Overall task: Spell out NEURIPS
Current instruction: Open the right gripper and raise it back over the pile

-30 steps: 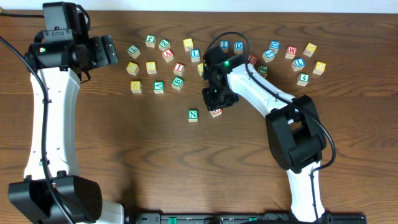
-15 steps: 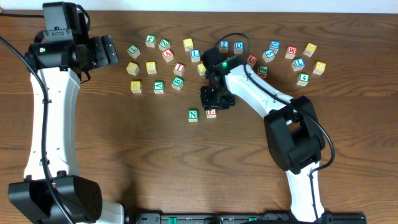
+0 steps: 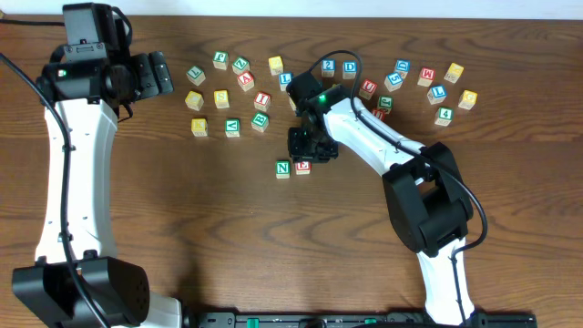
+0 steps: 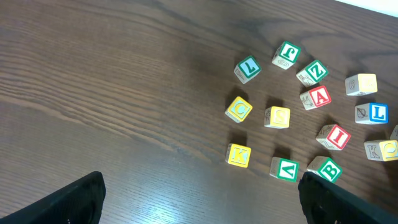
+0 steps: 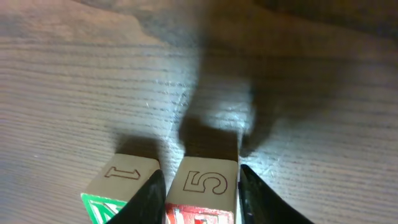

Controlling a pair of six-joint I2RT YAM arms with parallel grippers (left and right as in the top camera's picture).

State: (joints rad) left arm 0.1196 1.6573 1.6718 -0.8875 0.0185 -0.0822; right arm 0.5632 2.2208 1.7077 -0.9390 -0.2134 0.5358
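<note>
Between the fingers of the right hand [image 5: 200, 190] sat one red-lettered cube [image 5: 202, 180], both fingers [image 5: 152, 196] pressed against its sides. I could not read its letter. In the wrist view it showed an engraved 5 on one face and a red-printed face at the lower edge. Being a cube, it had no long axis; its edges lay roughly square with its neighbour. That neighbour, the N cube [image 3: 283, 169], stood just beside it on the left with one finger between them, so the pair made a short row running left to right near the middle of the desk [image 3: 182, 210]. I counted two cubes in that row.

Farther up the desk lay two loose clusters, about a dozen cubes in each: the left cluster [image 4: 277, 116] and the right cluster [image 3: 437, 93].

My right arm reached from the near edge forward and leftward, elbow bent, hand pointing down. My left arm stretched up the left side, its left hand [image 3: 162, 75] turned toward the left cluster, jaws spread wide and holding nothing.
</note>
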